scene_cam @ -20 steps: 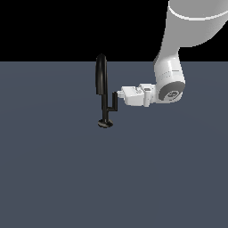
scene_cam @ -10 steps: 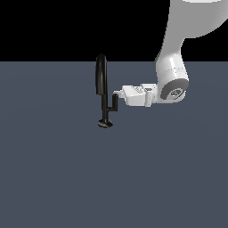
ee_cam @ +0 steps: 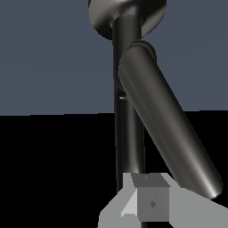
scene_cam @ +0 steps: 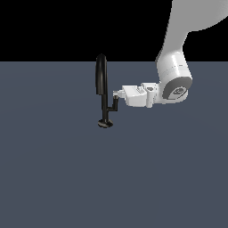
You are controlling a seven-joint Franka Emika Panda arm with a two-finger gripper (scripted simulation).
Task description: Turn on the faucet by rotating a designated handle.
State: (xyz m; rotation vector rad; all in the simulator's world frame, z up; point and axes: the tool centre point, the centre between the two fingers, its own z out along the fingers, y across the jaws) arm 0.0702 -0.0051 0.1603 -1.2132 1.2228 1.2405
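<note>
slate-grey table (scene_cam: 67, 178) under black backdrop carries the faucet (scene_cam: 103, 93); fingers (scene_cam: 116, 94) reach its handle (scene_cam: 114, 105), grip unclear.

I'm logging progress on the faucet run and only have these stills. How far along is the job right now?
Done: the gripper has reached the faucet and sits level against the upright bar of the handle, on the exterior view's right of the stem. In hand: contact with that bar; whether the fingers clamp it cannot be told. Left: the rest of the turn. Nothing here shows water, but the handle has swung a little.
</note>
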